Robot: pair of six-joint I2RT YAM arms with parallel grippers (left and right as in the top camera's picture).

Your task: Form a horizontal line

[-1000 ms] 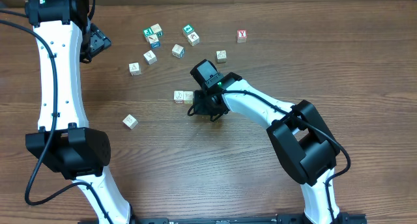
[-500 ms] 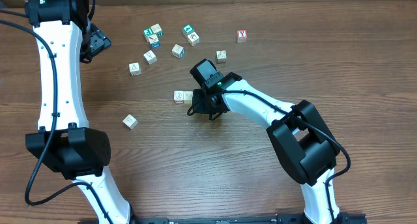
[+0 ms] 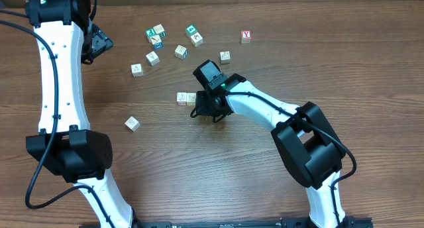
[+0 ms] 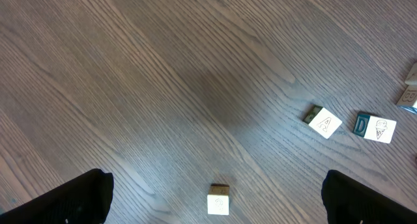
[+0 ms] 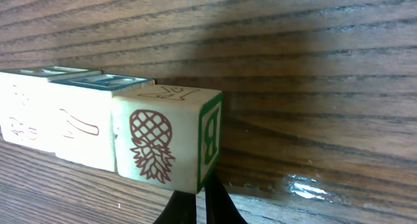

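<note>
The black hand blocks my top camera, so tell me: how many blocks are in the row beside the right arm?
Observer: Three. The right wrist camera shows the row ending in a pineapple cube, which is hidden from you.
Operator: Do they touch?
Observer: Yes, side to side, no gaps showing.
Operator: Is the hand holding one?
Observer: No. The right gripper is shut on nothing, tips by that cube's bottom edge.

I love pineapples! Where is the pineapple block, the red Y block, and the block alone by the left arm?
pineapple block [image 5: 151, 144], right wrist view, on its pineapple picture.
red Y block [image 3: 246, 36], overhead view, on its top face.
lone block [image 3: 132, 124], overhead view, on its top face.
</note>
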